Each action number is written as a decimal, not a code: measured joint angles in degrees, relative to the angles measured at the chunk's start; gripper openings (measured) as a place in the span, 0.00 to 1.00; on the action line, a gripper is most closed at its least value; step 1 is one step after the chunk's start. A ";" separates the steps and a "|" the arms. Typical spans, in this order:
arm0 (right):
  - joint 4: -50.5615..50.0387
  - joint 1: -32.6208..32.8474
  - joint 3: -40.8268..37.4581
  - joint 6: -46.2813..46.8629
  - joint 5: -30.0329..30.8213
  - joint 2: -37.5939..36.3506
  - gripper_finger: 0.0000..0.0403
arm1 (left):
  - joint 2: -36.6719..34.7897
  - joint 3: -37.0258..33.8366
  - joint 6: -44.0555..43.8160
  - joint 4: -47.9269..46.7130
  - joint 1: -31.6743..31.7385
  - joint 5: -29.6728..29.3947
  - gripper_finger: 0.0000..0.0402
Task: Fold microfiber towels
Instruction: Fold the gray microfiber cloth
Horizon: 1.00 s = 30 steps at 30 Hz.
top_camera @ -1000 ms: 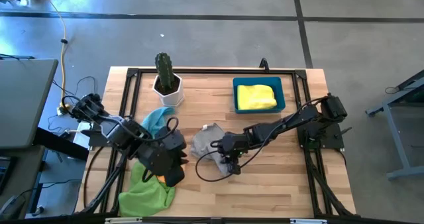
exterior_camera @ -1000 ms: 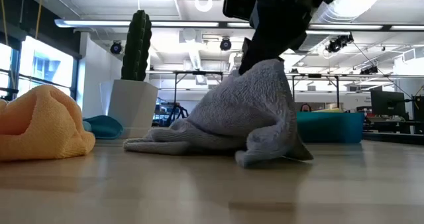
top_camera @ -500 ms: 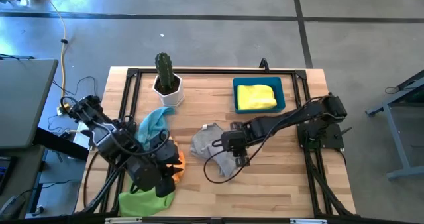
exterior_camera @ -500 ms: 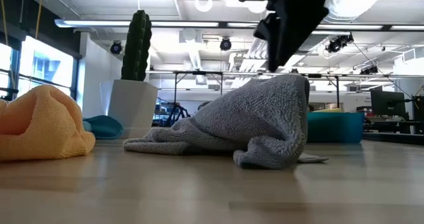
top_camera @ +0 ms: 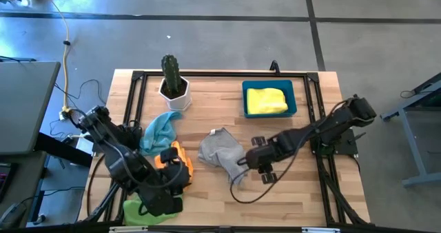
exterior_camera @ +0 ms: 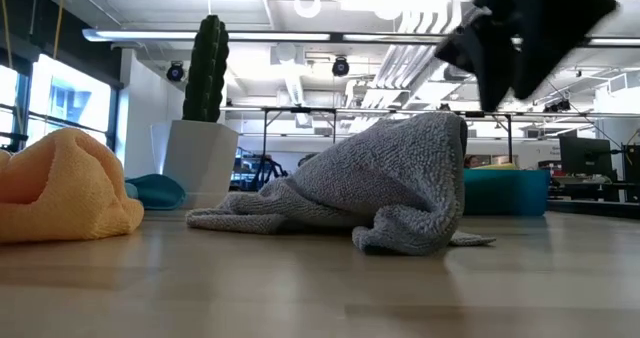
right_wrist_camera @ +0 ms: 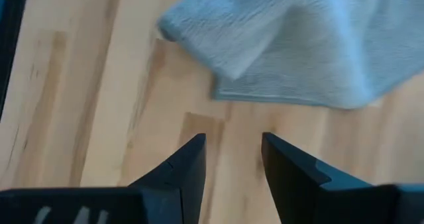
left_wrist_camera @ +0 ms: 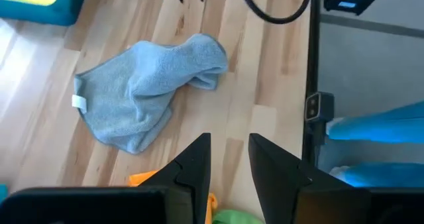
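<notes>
One yellow towel [top_camera: 266, 100] lies folded, apparently, in the blue bin [top_camera: 294, 103]. The grey towel [top_camera: 222, 152] sits crumpled mid-table; right gripper [top_camera: 259, 168] beside it, fingers apart, empty. Three others wait.

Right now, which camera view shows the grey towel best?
The low view: the grey towel shows whole, humped on the table. The high view shows it small, the right wrist view only one edge, the left wrist view all of it, from above.

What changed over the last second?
Right gripper let go of the grey towel and backed off to its right; the towel slumped onto the table. Left gripper pulled toward the front edge, uncovering the orange towel. Yellow towel, bin, cactus unchanged.
</notes>
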 joint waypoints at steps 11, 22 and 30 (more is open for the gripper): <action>37.77 2.05 -23.32 3.39 1.79 -1.94 0.35 | 2.14 -0.01 -8.45 2.10 5.01 -1.14 0.23; 51.24 2.03 -28.32 -7.89 5.99 0.55 0.35 | 3.24 -0.01 -10.12 6.78 6.66 -2.37 0.23; 59.43 1.84 -28.24 -10.22 4.56 8.34 0.35 | 3.36 -0.01 -6.98 7.24 7.16 -3.53 0.23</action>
